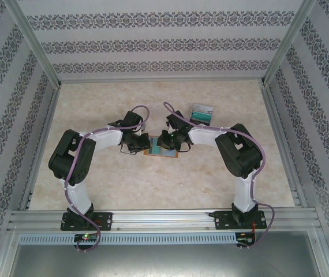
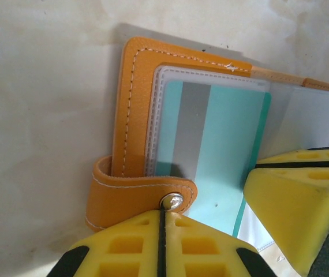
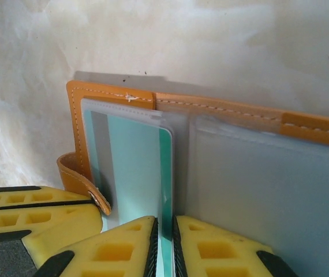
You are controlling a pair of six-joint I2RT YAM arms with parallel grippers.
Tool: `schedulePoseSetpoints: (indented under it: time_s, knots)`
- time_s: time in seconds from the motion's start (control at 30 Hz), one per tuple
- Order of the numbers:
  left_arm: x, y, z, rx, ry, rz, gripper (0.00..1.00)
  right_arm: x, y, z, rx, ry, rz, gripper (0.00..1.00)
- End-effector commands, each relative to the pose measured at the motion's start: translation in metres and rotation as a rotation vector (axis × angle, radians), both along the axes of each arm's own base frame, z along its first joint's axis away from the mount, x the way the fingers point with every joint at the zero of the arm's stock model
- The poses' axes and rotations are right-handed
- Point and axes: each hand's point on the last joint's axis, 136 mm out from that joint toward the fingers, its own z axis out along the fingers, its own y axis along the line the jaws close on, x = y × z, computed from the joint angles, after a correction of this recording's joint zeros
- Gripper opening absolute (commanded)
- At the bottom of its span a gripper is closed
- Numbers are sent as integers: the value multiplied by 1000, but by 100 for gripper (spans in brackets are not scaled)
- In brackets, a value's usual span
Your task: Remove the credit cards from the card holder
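The card holder (image 1: pixel 160 146), orange-tan with white stitching, lies open at the middle of the beige marbled table (image 1: pixel 153 190); a teal-and-grey credit card (image 2: pixel 222 144) sits in its clear sleeve. Patterned walls (image 1: pixel 164 46) enclose the table. The top view adds a clear box (image 1: pixel 201 113) behind the holder. The wrist views resolve the left gripper (image 2: pixel 161 216), fingers pressed together at the snap tab (image 2: pixel 171 201), and the right gripper (image 3: pixel 164 228), fingers parted at the card's edge.

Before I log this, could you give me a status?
Left gripper shut at snap tab. Right gripper parted at credit card edge, card sleeved in card holder. Nothing blocking.
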Motion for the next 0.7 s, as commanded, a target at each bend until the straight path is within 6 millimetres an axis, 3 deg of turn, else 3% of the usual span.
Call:
schedulePoseSetpoints:
  time_s: [0.0, 0.13, 0.27, 0.67]
  knots:
    - [-12, 5, -16, 7, 66, 9, 1, -6, 9, -5, 12, 31, 20, 17]
    - [-13, 3, -16, -1, 71, 6, 0, -5, 12, -5, 21, 32, 25, 16]
    - [-12, 4, -16, 6, 70, 7, 0, -6, 10, -4, 19, 28, 20, 0]
    - [-6, 11, -8, 35, 47, 23, 0, -6, -22, 9, -9, -7, -27, 0]
